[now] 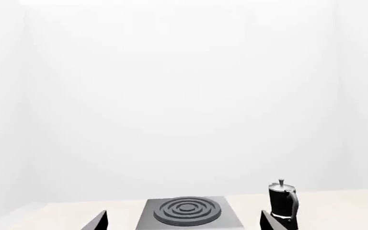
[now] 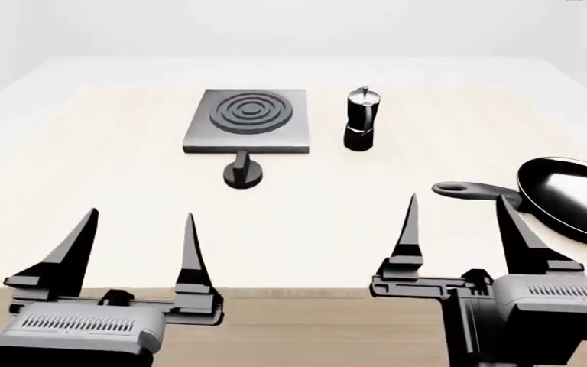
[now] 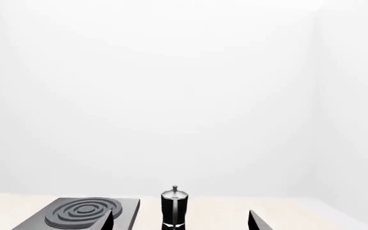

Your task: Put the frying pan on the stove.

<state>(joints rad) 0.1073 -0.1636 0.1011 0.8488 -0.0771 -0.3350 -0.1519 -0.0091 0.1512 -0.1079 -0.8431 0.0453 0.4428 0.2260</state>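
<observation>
The glossy black frying pan (image 2: 576,196) lies at the table's right edge, its long handle (image 2: 469,189) pointing left. The grey square stove (image 2: 247,120) with concentric rings sits far centre-left, bare; it also shows as the stove (image 1: 187,213) and the stove (image 3: 82,214) in the wrist views. My right gripper (image 2: 458,218) hangs open near the front edge, its fingertips well clear of the pan handle, holding nothing. My left gripper (image 2: 141,233) stands open at the front left, empty, far from the stove. The pan is out of both wrist views.
A black-and-silver moka pot (image 2: 361,118) stands just right of the stove, seen too as the moka pot (image 1: 282,200) and the moka pot (image 3: 174,206). A small black round knob (image 2: 242,173) sits in front of the stove. The pale wooden table (image 2: 89,153) ends near my grippers.
</observation>
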